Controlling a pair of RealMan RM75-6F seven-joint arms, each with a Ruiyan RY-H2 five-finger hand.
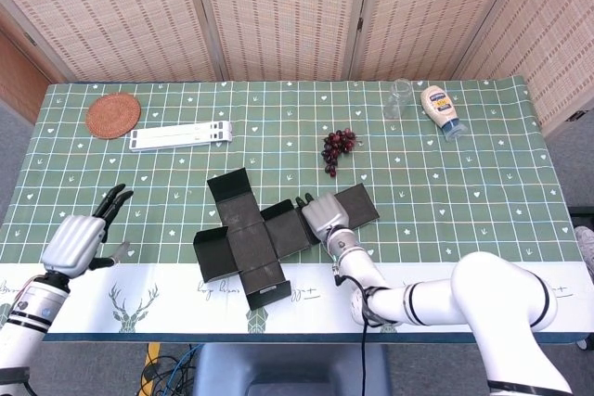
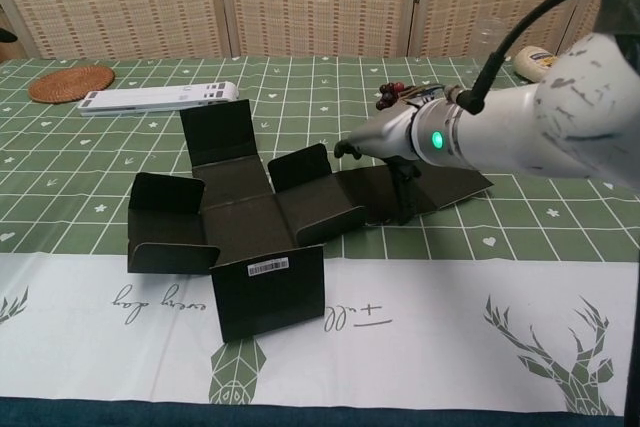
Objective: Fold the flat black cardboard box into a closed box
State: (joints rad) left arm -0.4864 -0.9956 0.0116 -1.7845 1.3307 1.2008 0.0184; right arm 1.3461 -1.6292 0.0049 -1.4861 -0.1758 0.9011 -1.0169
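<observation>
Black cardboard box (image 1: 252,238), unfolded, flaps partly raised: directly under and left of right hand (image 1: 320,213), whose spread fingers press its long right panel. Left hand (image 1: 76,240): open, empty, well left of box.

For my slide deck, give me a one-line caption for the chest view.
Right hand presses on the long flap of the partly folded black cardboard box on a green checked tablecloth.

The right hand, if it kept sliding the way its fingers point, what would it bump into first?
Probably the small upright flap of the black cardboard box. The right hand points left along the flat panel, and that raised flap stands just ahead of its fingertips, though depth is hard to judge.
</observation>
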